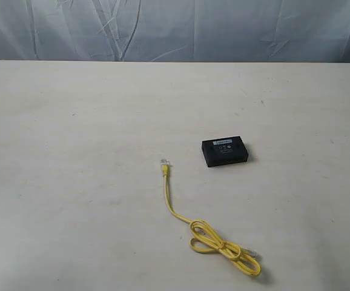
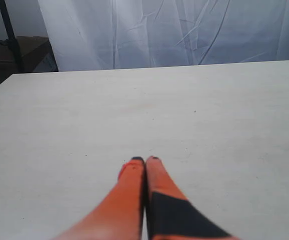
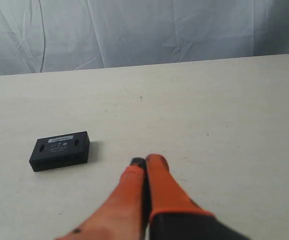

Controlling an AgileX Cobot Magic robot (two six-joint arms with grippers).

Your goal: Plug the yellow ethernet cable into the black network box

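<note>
A pale, lightly scuffed table [image 1: 72, 121] fills the scene, with a wrinkled grey-white cloth [image 1: 175, 30] hanging behind its far edge.

A small flat black box [image 1: 224, 151] lies on the table, a little right of the middle. It has a pale label and tiny markings on its top face.

A thin yellow cable [image 1: 220, 244] lies on the table nearer the front, apart from the box. One end stretches out straight toward the far side and finishes in a small clear plug [image 1: 164, 163]. That plug rests to the left of the box, near it but not touching. The other end of the cable is gathered into a loose, flattened coil at the front right, where a second clear plug [image 1: 254, 253] pokes out.

The left gripper [image 2: 145, 160] has orange fingers pressed together with nothing between them. It hangs above bare tabletop.

The right gripper [image 3: 145, 161] is likewise clenched and empty. From its wrist camera, the black box [image 3: 59, 150] sits on the table ahead of the fingertips and off to one side, well apart from them.
</note>
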